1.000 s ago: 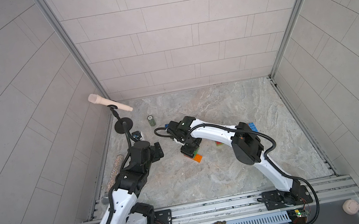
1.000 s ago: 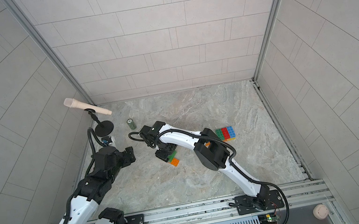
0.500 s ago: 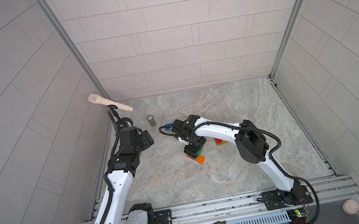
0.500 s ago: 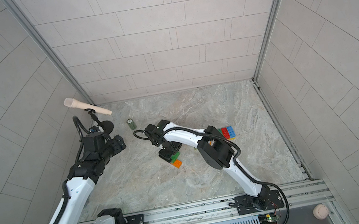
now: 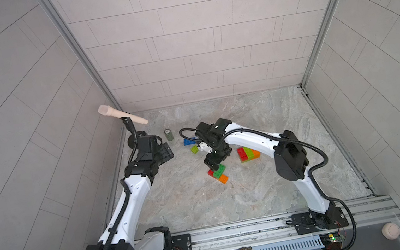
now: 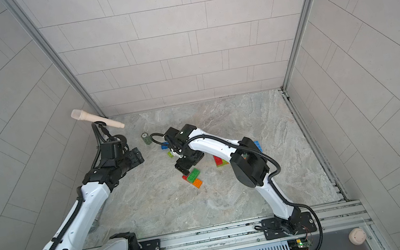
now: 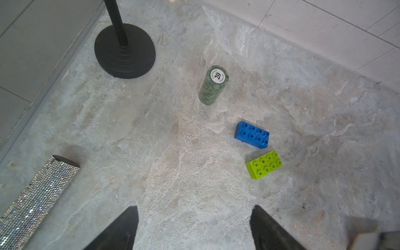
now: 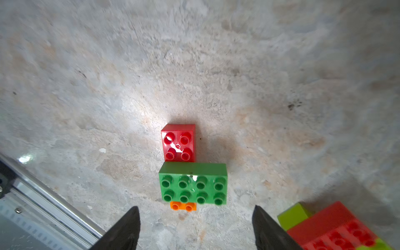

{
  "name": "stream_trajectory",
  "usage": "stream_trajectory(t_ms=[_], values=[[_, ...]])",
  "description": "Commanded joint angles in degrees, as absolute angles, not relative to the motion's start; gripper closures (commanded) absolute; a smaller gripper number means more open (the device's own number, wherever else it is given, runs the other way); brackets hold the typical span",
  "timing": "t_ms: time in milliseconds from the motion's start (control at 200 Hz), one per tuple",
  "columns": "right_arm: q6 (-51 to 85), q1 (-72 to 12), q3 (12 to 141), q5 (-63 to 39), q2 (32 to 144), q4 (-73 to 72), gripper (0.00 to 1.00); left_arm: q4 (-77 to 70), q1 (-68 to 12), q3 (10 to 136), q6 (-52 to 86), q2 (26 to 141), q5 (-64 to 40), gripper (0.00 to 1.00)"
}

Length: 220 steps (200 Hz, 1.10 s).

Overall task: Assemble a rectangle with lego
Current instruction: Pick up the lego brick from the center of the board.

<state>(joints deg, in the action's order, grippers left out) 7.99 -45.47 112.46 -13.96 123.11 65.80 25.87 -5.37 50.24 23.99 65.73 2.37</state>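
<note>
The right end effector (image 8: 195, 207) has let go and lifted off the dark green brick (image 8: 192, 184); its jaws now stand wide and empty above it. That brick bridges a red brick (image 8: 178, 142) and an orange brick (image 8: 183, 206) near the middle of the surface (image 5: 272, 187), so this joint looks finished. A second joined cluster (image 5: 247, 154) lies near it. The left end effector (image 7: 195, 207), also wide and empty, has swung toward the back corner and faces the loose blue brick (image 7: 252, 134) and lime brick (image 7: 263, 164), probably the next pieces.
</note>
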Motion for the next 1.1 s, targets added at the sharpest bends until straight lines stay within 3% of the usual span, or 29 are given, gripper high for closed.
stream_trajectory(t_ms=[0, 380, 746, 1096], values=[[10.5, -43.1, 108.6, -14.9, 115.8, 62.4, 0.2, 23.7, -5.1, 51.0, 22.8, 68.8, 0.3, 0.18], [16.6, -37.7, 95.2, -14.9, 105.0, 50.0, 0.27, 23.9, -19.7, 64.8, 8.6, 95.0, -2.0, 0.19], [16.3, -37.2, 88.9, -14.2, 101.0, 47.7, 0.28, 35.0, -21.0, 79.7, 0.6, 112.7, -3.7, 0.21], [16.4, -37.2, 87.9, -13.8, 101.2, 47.1, 0.29, 38.2, -21.0, 86.2, -0.5, 120.1, -5.9, 0.38]])
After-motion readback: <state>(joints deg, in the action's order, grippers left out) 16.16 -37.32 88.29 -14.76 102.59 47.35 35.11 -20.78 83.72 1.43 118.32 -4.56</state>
